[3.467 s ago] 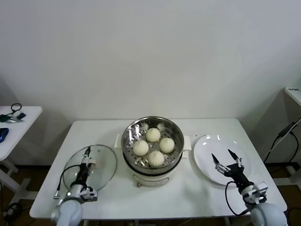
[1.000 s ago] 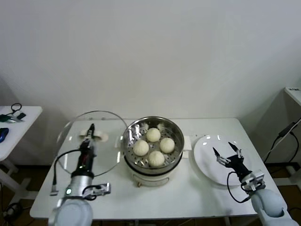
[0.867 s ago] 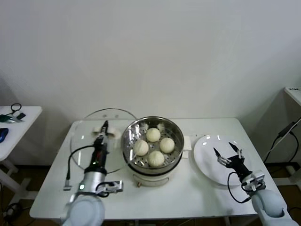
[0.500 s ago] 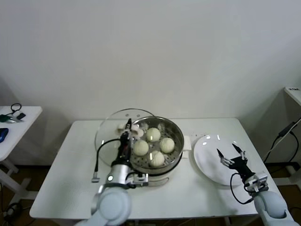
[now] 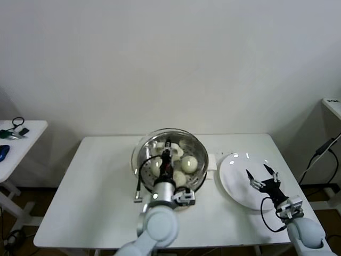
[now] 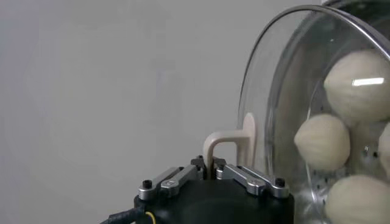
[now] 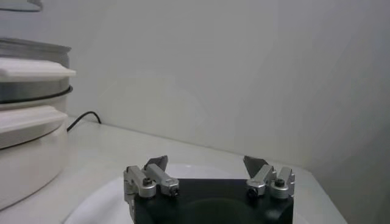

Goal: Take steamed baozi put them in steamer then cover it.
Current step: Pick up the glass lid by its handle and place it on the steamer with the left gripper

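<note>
Glass lid point(image 5: 169, 152) moved from left of surface to over steamer point(image 5: 198, 178) w/ four steamed baozi point(image 5: 188, 164). Left pincer point(image 6: 210, 173) clamped on cream lid handle point(image 6: 230, 143). Lid rigid, slippery, fragile; grip handle only. Right pincer point(image 5: 262, 178) wide, empty, over white plate point(image 5: 234, 165).

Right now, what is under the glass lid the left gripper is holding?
Under the glass lid held by the left gripper: the steamer with steamed baozi showing through the glass; the arm hides part of the tray.

A plain white wall point(image 5: 170, 58) rises behind the white table point(image 5: 101, 186), with a smaller side table point(image 5: 16, 140) at left.
</note>
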`<move>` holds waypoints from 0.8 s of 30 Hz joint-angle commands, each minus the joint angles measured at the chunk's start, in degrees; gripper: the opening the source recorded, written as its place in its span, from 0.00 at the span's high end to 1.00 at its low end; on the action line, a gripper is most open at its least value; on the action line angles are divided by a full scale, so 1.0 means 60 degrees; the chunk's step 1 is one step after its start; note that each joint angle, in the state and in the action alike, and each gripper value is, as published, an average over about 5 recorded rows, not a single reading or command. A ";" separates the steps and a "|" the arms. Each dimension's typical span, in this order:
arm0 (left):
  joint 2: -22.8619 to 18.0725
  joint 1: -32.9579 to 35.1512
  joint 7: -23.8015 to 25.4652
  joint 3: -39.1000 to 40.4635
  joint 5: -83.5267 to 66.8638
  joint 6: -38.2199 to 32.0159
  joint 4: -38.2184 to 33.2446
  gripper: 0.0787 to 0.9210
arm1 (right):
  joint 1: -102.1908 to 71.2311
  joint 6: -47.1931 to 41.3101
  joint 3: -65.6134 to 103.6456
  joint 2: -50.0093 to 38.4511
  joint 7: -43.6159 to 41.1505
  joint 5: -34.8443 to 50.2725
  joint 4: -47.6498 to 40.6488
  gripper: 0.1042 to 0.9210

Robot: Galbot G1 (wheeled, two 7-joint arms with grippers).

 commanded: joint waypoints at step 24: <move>-0.1000 -0.0541 0.0210 -0.0037 0.0466 0.0464 0.1602 0.91 | -0.0083 0.0080 0.0129 0.0189 -0.0028 -0.0159 -0.0017 0.12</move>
